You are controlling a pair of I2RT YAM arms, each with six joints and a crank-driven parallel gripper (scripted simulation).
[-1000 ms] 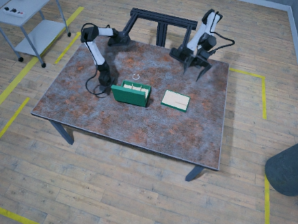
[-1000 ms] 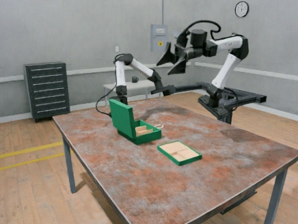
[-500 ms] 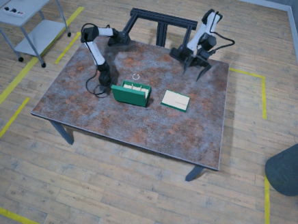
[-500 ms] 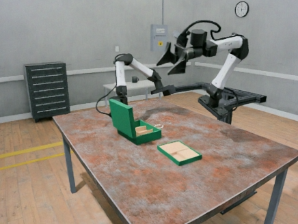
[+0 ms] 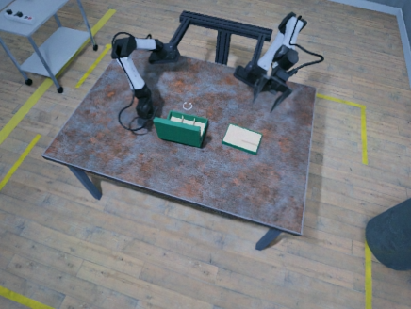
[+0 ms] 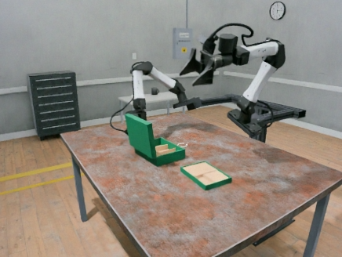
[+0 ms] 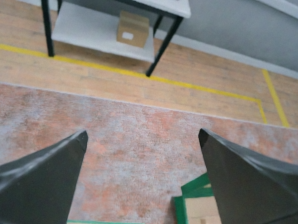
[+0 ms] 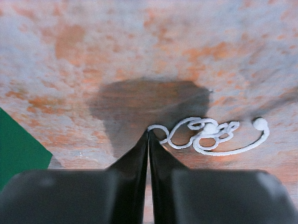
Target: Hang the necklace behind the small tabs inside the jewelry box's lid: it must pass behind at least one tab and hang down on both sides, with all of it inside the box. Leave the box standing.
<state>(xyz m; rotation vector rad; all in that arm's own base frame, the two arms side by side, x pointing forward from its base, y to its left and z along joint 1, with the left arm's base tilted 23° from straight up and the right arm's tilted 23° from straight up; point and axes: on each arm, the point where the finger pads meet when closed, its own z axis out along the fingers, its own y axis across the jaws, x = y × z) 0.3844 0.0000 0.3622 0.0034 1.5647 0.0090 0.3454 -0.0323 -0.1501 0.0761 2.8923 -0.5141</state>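
The green jewelry box (image 5: pixel 204 129) (image 6: pixel 170 157) stands open; its upright lid (image 5: pixel 179 133) (image 6: pixel 139 135) hides its tabs in the top view. The lid's pale inner face (image 7: pixel 200 207) partly shows in the left wrist view. The white necklace (image 8: pixel 210 129) lies curled on the table beside the box, a round bead at its far end. My right gripper (image 8: pixel 148 133) is shut, low over the table, its fingertips on the loop at the necklace's near end. The lower part of that loop is hidden. My left gripper (image 5: pixel 264 105) (image 6: pixel 188 79) (image 7: pixel 143 131) is open and empty, high above the table.
A shallow green tray (image 5: pixel 223 142) (image 6: pixel 224 182) with a pale inside lies beside the box, toward my left arm. A small white ring (image 5: pixel 188 106) (image 6: pixel 182 145) lies by the box's open side. Dividers stand inside the box.
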